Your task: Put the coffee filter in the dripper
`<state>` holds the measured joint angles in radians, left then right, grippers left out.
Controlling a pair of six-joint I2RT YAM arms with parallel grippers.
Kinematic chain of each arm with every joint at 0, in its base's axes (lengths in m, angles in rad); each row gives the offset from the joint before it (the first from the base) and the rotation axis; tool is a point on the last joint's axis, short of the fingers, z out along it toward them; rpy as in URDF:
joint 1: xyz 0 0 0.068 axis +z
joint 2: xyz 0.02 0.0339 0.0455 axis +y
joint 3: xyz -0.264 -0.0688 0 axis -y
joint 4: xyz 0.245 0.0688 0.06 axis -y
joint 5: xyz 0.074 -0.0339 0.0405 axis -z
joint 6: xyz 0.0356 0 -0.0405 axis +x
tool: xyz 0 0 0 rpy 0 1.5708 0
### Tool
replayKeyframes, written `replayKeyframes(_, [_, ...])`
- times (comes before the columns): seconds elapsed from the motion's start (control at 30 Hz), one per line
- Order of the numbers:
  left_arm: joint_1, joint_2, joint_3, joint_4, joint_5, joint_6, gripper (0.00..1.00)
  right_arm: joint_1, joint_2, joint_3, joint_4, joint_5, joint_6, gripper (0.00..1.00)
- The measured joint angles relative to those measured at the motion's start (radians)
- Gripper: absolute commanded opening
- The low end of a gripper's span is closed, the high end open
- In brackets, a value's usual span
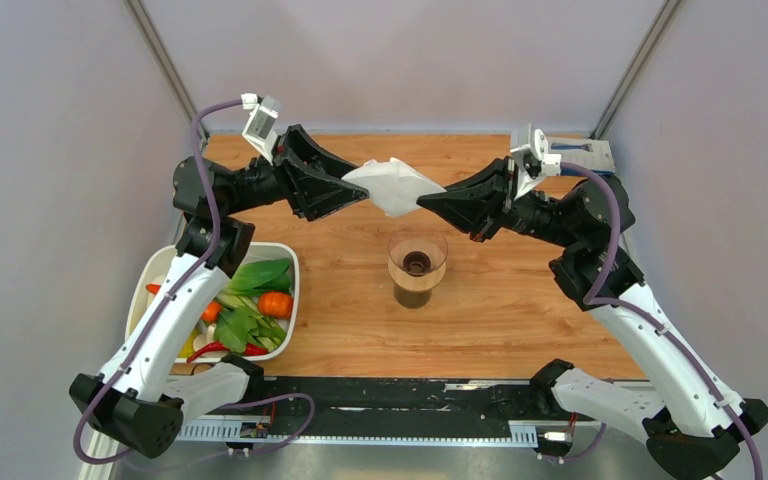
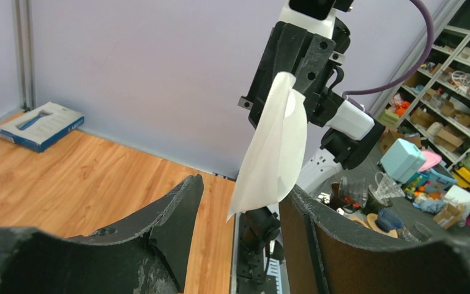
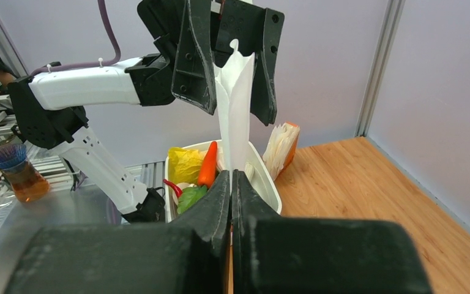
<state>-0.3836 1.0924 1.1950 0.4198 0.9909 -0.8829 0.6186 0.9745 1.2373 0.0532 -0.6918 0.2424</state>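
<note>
The white paper coffee filter hangs in mid-air over the back of the table, between the two arms. My right gripper is shut on its right edge; in the right wrist view the filter rises from the pinched jaws of that gripper. My left gripper is open around the filter's left corner. In the left wrist view the filter hangs between the spread fingers, close to the right one. The dripper, a clear cone with a dark centre, stands on the table below, on a brownish base.
A white tray of vegetables sits at the left, by the left arm. A blue box lies at the back right corner. A small pack of white sheets with an orange edge stands beside the tray. Grey walls enclose the table.
</note>
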Motion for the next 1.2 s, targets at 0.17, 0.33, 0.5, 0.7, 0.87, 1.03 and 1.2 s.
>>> replayKeyframes(0.17, [0.000, -0.013, 0.017, -0.002, 0.026, 0.027, 0.54, 0.000, 0.000, -0.002, -0.013, -0.019, -0.008, 0.00])
replayKeyframes(0.33, [0.000, -0.020, 0.022, -0.012, 0.037, 0.057, 0.01, 0.000, 0.003, -0.002, -0.021, -0.033, -0.010, 0.00])
replayKeyframes(0.5, [0.000, -0.021, 0.027, -0.053, 0.057, 0.096, 0.61, 0.000, 0.008, -0.002, -0.054, -0.035, -0.037, 0.00])
replayKeyframes(0.7, [0.000, -0.009, 0.191, -0.395, 0.071, 0.308, 0.67, 0.000, 0.000, -0.006, -0.144, -0.034, -0.132, 0.00])
replayKeyframes(0.87, [0.000, 0.002, 0.362, -0.726, 0.040, 0.558, 0.67, 0.000, -0.030, -0.028, -0.262, -0.034, -0.272, 0.00])
replayKeyframes(1.03, [0.000, 0.020, 0.381, -0.903, 0.018, 0.678, 0.62, 0.000, -0.034, -0.028, -0.331, -0.037, -0.358, 0.00])
replayKeyframes(1.2, [-0.003, 0.067, 0.383, -0.983, 0.001, 0.731, 0.54, 0.000, -0.032, -0.028, -0.363, -0.045, -0.388, 0.00])
